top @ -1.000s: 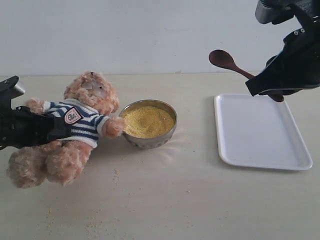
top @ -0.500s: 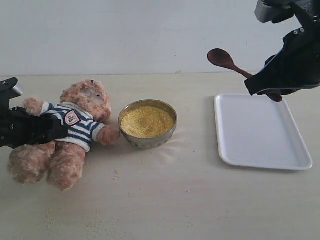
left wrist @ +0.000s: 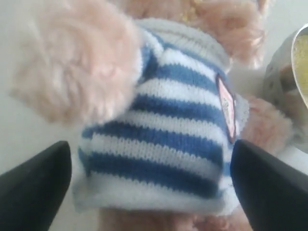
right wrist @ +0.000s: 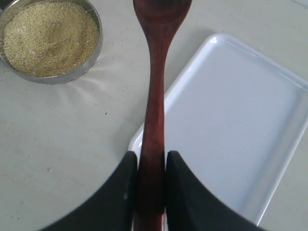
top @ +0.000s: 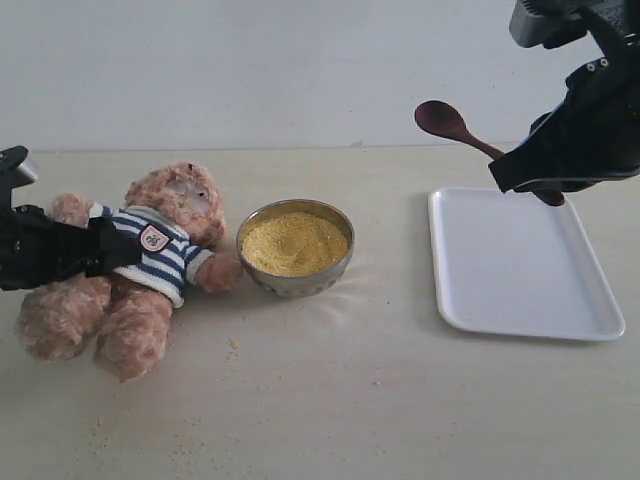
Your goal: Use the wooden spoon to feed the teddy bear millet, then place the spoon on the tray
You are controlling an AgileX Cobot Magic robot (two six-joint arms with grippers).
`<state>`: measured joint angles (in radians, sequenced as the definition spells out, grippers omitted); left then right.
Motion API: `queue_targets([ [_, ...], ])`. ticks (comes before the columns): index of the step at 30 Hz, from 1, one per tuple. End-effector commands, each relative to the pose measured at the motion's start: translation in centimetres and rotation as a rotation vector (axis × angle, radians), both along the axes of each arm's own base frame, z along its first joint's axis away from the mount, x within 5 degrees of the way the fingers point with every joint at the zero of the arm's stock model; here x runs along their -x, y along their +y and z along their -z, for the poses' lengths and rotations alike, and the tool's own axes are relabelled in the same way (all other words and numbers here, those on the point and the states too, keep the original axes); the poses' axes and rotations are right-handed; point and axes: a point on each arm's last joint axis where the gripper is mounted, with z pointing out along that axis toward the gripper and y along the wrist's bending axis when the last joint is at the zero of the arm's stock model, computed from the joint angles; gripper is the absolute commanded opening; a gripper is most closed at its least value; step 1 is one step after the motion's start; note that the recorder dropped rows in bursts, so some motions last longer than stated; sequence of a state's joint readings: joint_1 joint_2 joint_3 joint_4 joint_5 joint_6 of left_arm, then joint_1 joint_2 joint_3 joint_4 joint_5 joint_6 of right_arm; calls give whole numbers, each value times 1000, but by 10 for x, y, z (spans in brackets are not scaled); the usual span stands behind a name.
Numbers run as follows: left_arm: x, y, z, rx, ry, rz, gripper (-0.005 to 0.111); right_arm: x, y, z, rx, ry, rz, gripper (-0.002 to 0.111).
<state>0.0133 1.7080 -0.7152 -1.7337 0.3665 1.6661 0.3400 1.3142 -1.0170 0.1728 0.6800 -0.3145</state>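
The teddy bear (top: 160, 250) lies on its back on the table, left of the metal bowl (top: 296, 285) heaped with millet (top: 295, 243). My left gripper (top: 105, 250) straddles its striped sweater (left wrist: 168, 120), open, with the fingers wide apart on either side of the torso (left wrist: 149, 154). High above the white tray (top: 520, 270), my right gripper (top: 530, 175) is shut on the handle of the wooden spoon (top: 445, 120). The spoon's bowl points left toward the millet. In the right wrist view the spoon (right wrist: 156, 96) runs out from the gripper (right wrist: 151, 161) over the tray's corner (right wrist: 231, 120).
Loose millet grains (top: 232, 345) are scattered on the table in front of the bear and the bowl. The bowl's shiny wall (left wrist: 284, 72) stands close to the bear's arm. A pale wall closes the far edge of the table.
The bear has gone from tilted and raised to lying lower and further left on the table, with its paw off the bowl's rim. The right gripper and spoon have barely moved.
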Motion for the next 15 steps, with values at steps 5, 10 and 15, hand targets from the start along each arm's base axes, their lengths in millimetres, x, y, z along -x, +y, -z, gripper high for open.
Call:
queue_targets([
  [5, 17, 16, -59, -168, -185, -94, 84, 1, -2, -3, -10, -8, 5, 0],
  [10, 40, 16, -92, -159, -303, -107, 83, 1, -1, -3, -25, -3, 8, 0],
  [15, 62, 19, -128, -67, -409, -235, 43, 1, -1, -3, -25, -3, 8, 0],
])
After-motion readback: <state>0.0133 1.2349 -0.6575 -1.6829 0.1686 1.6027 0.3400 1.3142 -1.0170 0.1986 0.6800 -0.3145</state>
